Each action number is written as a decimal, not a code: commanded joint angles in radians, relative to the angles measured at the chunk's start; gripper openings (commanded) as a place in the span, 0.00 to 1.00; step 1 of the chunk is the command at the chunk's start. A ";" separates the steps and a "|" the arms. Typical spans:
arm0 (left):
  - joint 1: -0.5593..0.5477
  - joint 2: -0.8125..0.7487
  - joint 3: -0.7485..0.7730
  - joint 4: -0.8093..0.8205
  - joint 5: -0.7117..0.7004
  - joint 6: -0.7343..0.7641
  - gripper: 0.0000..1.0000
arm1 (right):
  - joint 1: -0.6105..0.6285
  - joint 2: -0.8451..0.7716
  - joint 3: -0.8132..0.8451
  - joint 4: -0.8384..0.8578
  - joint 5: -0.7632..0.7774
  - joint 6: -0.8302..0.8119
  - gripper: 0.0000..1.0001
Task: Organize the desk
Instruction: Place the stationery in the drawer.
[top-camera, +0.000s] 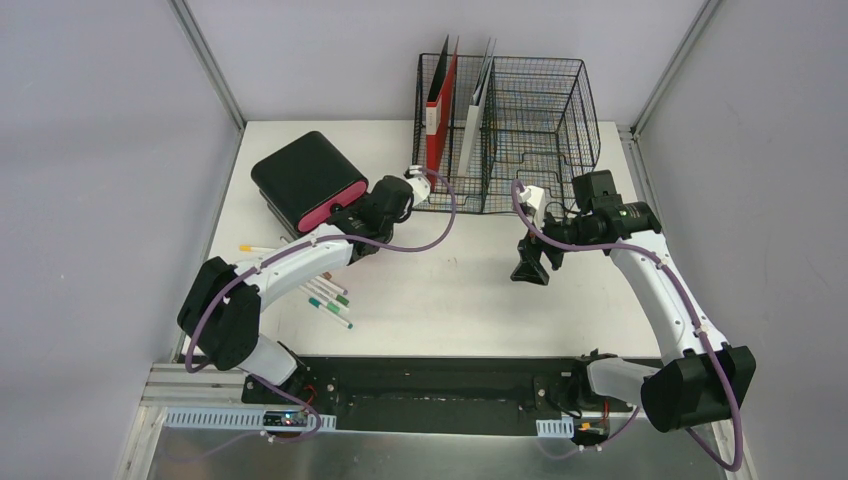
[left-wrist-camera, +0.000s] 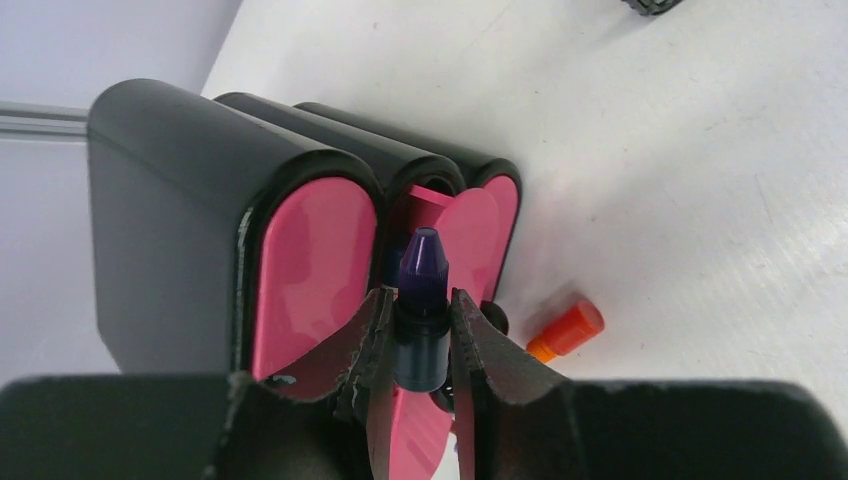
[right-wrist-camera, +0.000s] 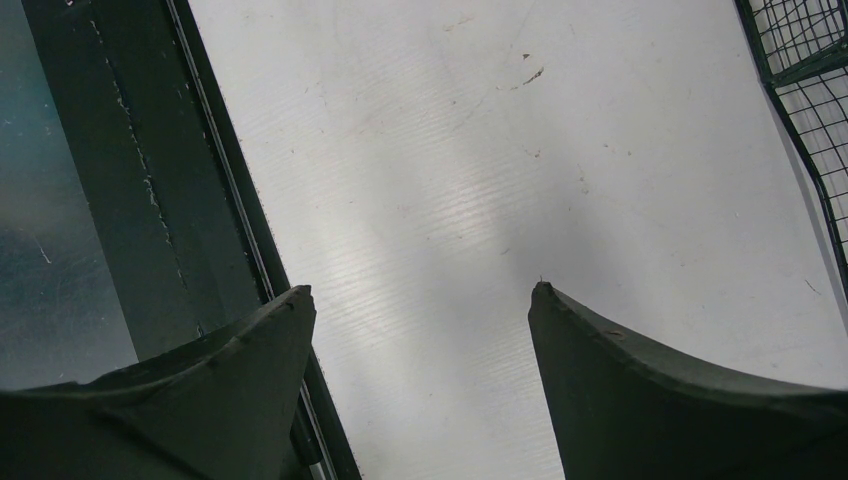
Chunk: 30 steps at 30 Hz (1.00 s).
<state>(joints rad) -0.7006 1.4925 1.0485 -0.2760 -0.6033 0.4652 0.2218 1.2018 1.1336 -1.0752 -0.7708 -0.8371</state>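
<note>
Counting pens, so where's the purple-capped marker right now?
The purple-capped marker is clamped in the left hand, mid left wrist view, facing the pen holder, orange cap to its right.

On desk (top-camera: 450, 300), case (top-camera: 307, 180) left of rack (top-camera: 540, 130) (pens (top-camera: 328, 298) before case)

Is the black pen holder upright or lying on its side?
On its side: the pen holder has pink openings facing the left gripper.

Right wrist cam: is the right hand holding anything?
No: the right hand is open, with only bare desk showing in the wide gap between its tips.
</note>
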 joint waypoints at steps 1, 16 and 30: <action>0.005 -0.012 0.009 0.073 -0.061 0.047 0.00 | -0.004 -0.010 0.006 0.009 -0.015 -0.022 0.82; 0.044 0.043 -0.029 0.109 -0.104 0.096 0.00 | -0.004 -0.008 0.005 0.010 -0.013 -0.022 0.82; 0.060 0.104 -0.046 0.116 -0.139 0.108 0.04 | -0.005 -0.010 0.005 0.009 -0.012 -0.022 0.82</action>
<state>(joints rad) -0.6590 1.5681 1.0145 -0.1707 -0.7258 0.5701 0.2218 1.2018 1.1336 -1.0752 -0.7708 -0.8371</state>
